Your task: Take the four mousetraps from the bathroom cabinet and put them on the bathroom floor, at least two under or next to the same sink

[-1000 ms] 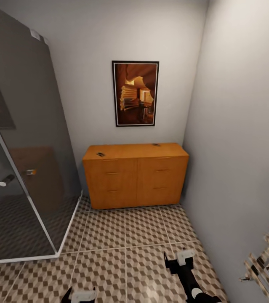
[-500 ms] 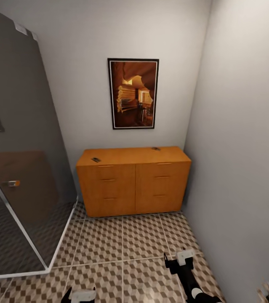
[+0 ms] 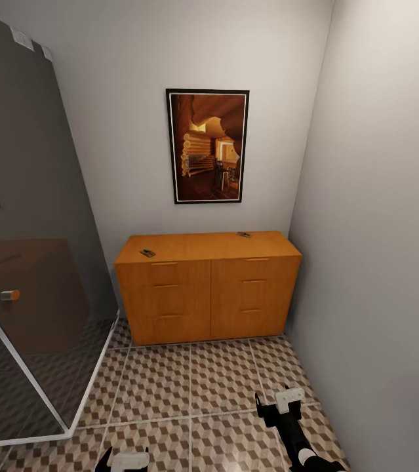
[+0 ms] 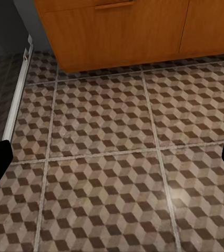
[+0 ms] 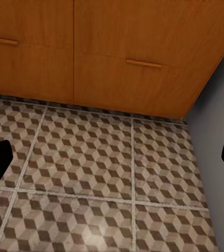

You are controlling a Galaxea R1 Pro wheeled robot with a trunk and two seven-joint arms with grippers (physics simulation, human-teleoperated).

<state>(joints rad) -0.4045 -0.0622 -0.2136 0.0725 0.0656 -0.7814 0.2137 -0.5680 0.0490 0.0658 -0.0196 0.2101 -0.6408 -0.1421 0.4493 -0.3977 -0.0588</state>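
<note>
Approach step, nothing picked up yet. Left claw [image 3: 128, 459] low over the bathroom floor [image 3: 189, 380], its jaws spread wide and empty in the left wrist view. Right claw [image 3: 280, 403] also low over the tiles, spread wide with nothing between, per the right wrist view. The cabinet [image 3: 206, 288] stands ahead of both claws against the back wall, well apart from them; all six drawers look closed.

Two small dark items lie on the cabinet top: one [image 3: 147, 253] near the front left edge, ahead of the left claw, the other [image 3: 243, 234] toward the back, ahead of the right claw. Likely mousetraps, too small to confirm.

Next move, by my judgement: close in on the cabinet, raise a claw to top height and take the nearer item first.

Room: glass shower enclosure [image 3: 19, 262] off to the left of the left claw, framed picture [image 3: 207, 146] on the back wall above the cabinet, plain grey wall [image 3: 379, 229] close on the right claw's side. Floor is cube-pattern tile with pale grout.
</note>
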